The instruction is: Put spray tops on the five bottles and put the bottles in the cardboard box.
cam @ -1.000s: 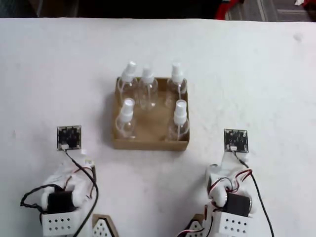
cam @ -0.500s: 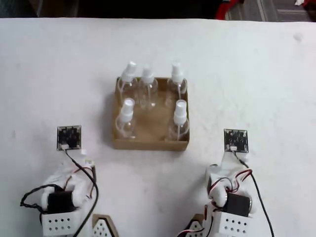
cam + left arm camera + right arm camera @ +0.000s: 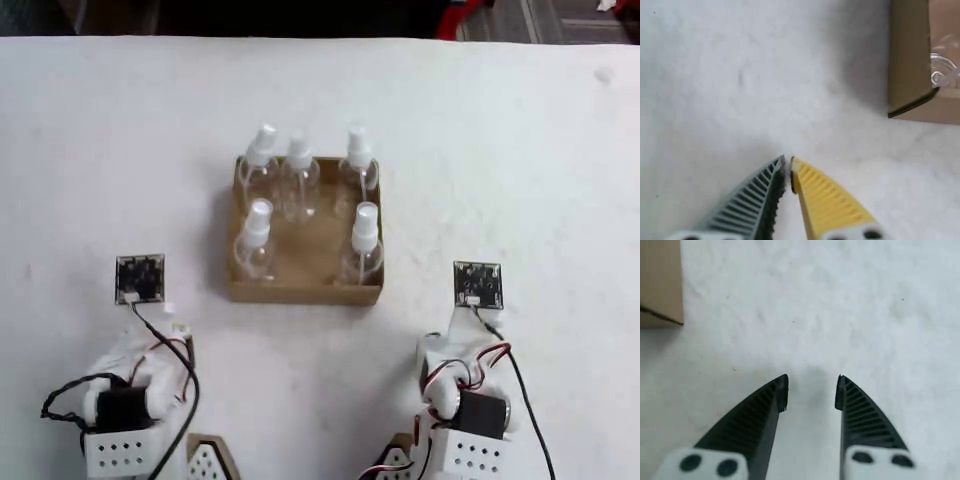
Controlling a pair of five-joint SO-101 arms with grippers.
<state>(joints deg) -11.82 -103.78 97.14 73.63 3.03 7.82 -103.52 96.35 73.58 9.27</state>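
Note:
The cardboard box (image 3: 306, 293) sits mid-table with several clear bottles standing in it, each with a white spray top, such as the front-left bottle (image 3: 256, 240) and the front-right bottle (image 3: 363, 245). Both arms rest at the near edge, away from the box. My left gripper (image 3: 788, 165) hovers shut over bare white table, with a corner of the box (image 3: 907, 60) off to one side. My right gripper (image 3: 811, 390) is open with nothing between its fingers, and a box corner (image 3: 660, 285) shows at the edge of its view.
The white table (image 3: 520, 150) stretches wide around the box on all sides. The left arm's base (image 3: 120, 420) and the right arm's base (image 3: 465, 420) sit at the near edge, with cables trailing from their wrist cameras.

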